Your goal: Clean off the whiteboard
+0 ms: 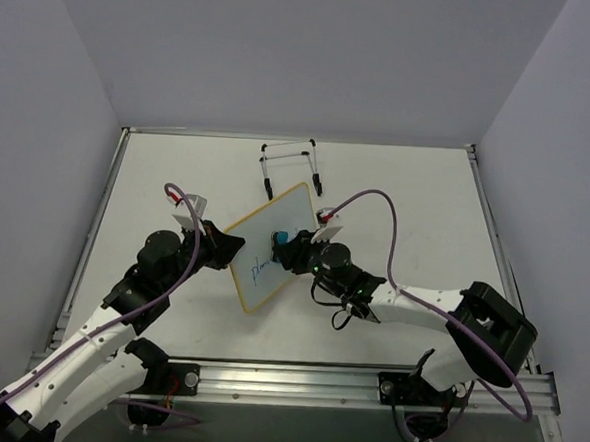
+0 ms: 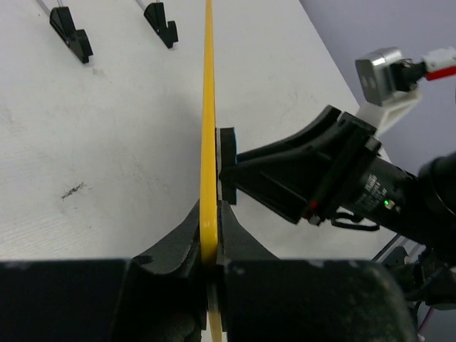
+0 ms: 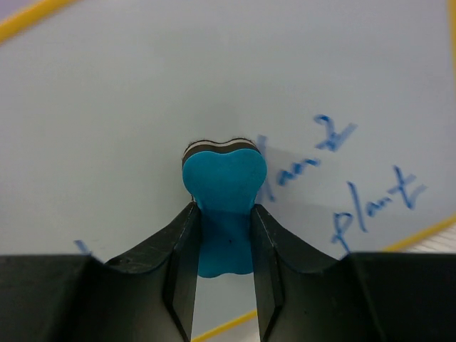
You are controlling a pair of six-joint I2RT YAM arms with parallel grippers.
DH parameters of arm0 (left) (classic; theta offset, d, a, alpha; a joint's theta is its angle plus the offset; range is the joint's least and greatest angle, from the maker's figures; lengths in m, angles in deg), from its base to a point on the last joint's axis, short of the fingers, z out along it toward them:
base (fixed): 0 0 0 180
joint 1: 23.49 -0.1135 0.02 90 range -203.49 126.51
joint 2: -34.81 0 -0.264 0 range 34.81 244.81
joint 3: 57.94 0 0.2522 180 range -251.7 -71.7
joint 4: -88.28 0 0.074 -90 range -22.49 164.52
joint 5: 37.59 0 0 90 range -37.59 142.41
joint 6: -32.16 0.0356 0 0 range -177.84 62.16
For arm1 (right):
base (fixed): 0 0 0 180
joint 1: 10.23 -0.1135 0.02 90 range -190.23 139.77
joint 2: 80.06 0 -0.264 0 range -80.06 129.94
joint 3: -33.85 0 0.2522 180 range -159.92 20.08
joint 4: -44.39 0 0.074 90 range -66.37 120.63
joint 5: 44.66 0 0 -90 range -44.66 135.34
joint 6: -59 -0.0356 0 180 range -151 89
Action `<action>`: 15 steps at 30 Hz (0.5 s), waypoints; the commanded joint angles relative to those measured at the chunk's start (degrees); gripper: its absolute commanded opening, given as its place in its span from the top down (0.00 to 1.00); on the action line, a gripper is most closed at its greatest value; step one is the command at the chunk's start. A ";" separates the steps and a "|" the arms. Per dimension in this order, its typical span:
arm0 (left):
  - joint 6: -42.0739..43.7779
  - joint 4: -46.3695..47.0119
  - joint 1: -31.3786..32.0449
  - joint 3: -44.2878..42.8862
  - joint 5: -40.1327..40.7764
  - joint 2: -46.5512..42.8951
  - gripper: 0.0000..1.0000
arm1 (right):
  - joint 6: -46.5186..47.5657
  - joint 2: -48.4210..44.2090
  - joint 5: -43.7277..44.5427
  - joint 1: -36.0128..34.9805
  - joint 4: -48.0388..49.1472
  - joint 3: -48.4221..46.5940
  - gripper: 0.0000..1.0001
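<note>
Whiteboard held tilted over the table, blue handwriting on its face; left gripper pinching the whiteboard's yellow edge; right gripper clamped on blue eraser, which touches the whiteboard beside the writing; wire stand behind the whiteboard, apart.

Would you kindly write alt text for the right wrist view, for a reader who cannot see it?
The right gripper clamps a blue eraser between its fingers, the eraser's tip against the whiteboard, just left of blue handwriting.
</note>
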 commanded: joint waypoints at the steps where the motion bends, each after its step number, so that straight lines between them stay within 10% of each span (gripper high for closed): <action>1: -3.41 2.84 3.00 -1.37 -16.33 -0.60 0.98 | 0.11 6.05 -10.47 5.30 -0.72 3.72 1.00; 15: -4.38 -0.92 2.56 -3.39 -21.52 2.91 0.98 | 3.62 4.05 -16.46 12.35 -2.12 0.74 1.00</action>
